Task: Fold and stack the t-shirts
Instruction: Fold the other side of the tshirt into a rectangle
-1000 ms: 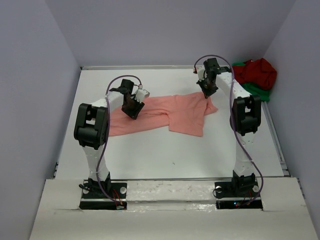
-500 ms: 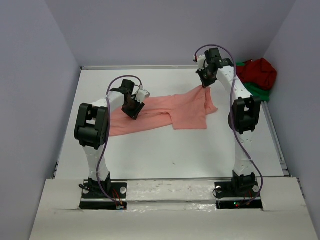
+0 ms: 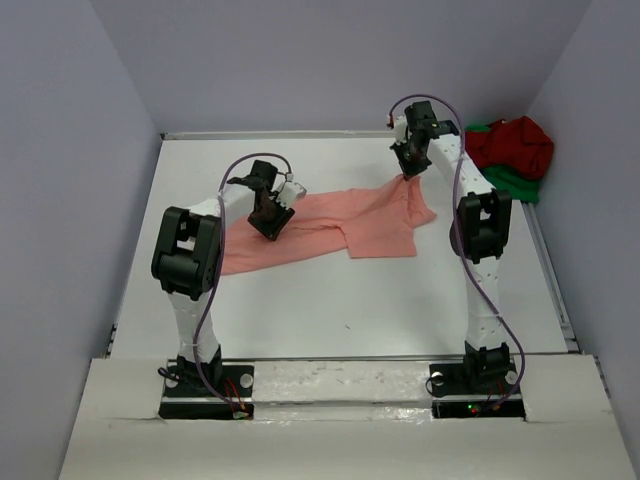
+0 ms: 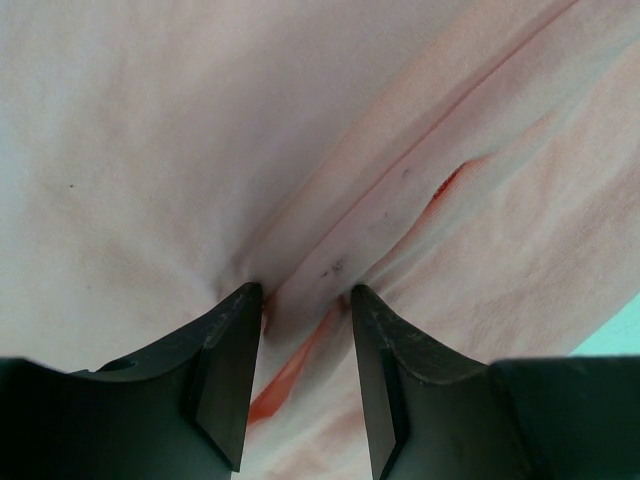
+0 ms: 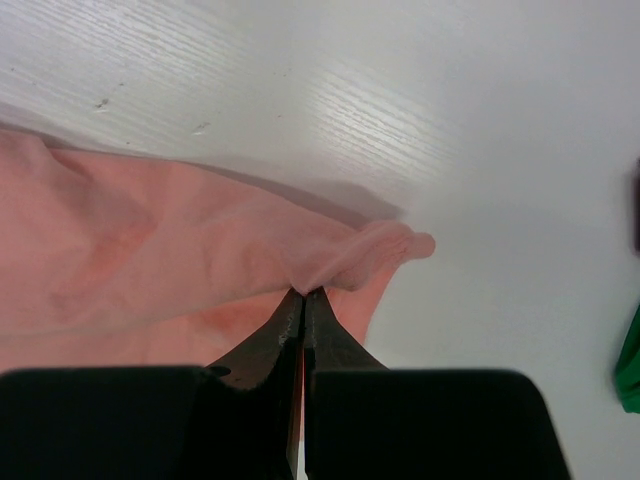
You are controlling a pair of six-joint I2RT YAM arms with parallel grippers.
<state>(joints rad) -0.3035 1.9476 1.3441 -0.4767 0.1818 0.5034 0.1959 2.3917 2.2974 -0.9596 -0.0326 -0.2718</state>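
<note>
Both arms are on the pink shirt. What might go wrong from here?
1. The right jaws pinch only a thin edge of the salmon-pink t-shirt; it may slip out when pulled.
2. The left jaws stand apart astride a fold, so closing may grab several layers.
3. The dark red t-shirt lies close to the right arm and might snag.

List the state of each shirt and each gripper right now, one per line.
salmon-pink t-shirt: unfolded and wrinkled on the table, one far corner pinched and raised.
dark red t-shirt: crumpled in a heap at the far right corner.
green t-shirt: crumpled under the dark red t-shirt, partly hidden.
left gripper: open, tips on the salmon-pink t-shirt astride a ridge of cloth.
right gripper: shut on the salmon-pink t-shirt's edge.
</note>
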